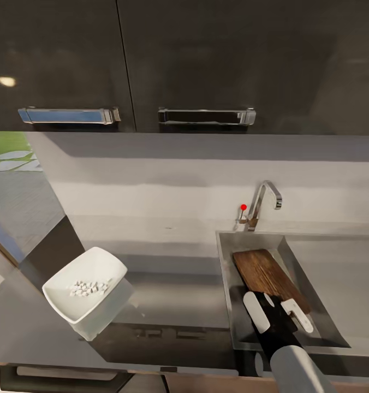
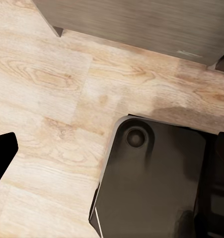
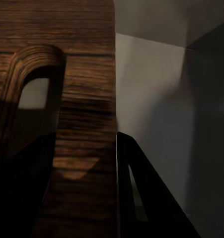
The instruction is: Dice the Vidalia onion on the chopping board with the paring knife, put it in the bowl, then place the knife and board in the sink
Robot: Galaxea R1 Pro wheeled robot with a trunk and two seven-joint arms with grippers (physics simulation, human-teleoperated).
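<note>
The right hand [image 1: 280,312] is lowered into the sink [image 1: 228,284], its two fingers [image 1: 256,311] spread apart with the near end of the chopping board [image 1: 266,277] between them; whether the pads press on the wood cannot be determined from the head view. In the right wrist view the chopping board [image 3: 77,99] stands close to the camera, with its slot-shaped handle hole [image 3: 35,91] visible and one dark finger [image 3: 141,193] just beside the board's edge, the grey wall of the sink [image 3: 156,84] behind it. The board lies inside the basin at a slant, its far end pointing toward the back wall and its near end at the hand. The curved chrome tap [image 1: 263,203] with its red knob [image 1: 243,207] rises at the rear rim of the sink. The paring knife cannot be made out in the basin. To the left of the sink, well apart from it, the white bowl [image 1: 86,289] stands on the grey glossy table [image 1: 168,305] and holds a small heap of pale diced onion [image 1: 89,287]. Dark wall cabinets [image 1: 184,60] with two bar handles [image 1: 206,115] hang above. The left wrist view looks down on a light wooden floor [image 2: 52,89] and a dark part of the robot base [image 2: 151,183]; the state of the left hand cannot be told.
</note>
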